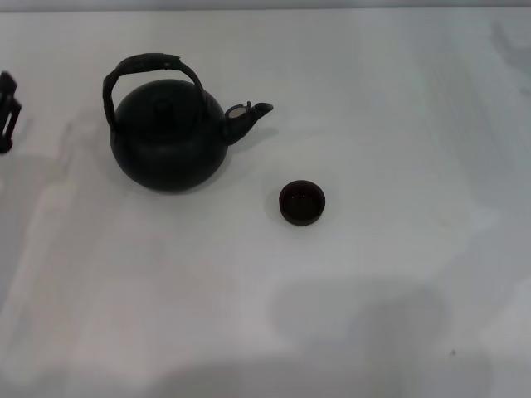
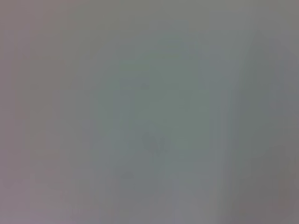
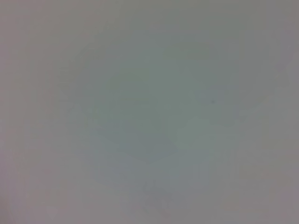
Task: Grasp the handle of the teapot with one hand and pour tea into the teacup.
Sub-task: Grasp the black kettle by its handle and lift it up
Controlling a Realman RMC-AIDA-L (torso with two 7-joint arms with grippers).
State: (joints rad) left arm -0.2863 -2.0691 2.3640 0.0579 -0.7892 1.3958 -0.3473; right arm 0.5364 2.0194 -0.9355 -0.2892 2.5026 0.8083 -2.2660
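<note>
head view: teapot and teacup stand apart on the white table, left gripper just at the edge

head view shows the teapot [image 1: 168,141] standing upright on the white table [image 1: 390,274], in the far-left part of the surface. it is round and black, with a small knob on its lid. its handle [image 1: 149,70] arches over the lid, the thicker wrapped part at the top, and nothing is touching it. the short spout [image 1: 249,116] points toward the robot's right, with a pale patch at its mouth.

the teacup [image 1: 302,202] sits on the table to the right of the teapot and nearer the robot, close by but clearly apart from it. it is small, round and black with a dark reddish-brown inside, and it stands upright beyond the tip of the spout rather than under it.

the left gripper [image 1: 7,112] shows only as a dark piece at the left edge of the view, well apart from the teapot and holding nothing that can be seen; how far its fingers are spread cannot be told from so little of it. the right gripper does not appear in the head view at all.

the left wrist view and the right wrist view both show only a plain pale surface, with no fingers and no object to make out.
</note>
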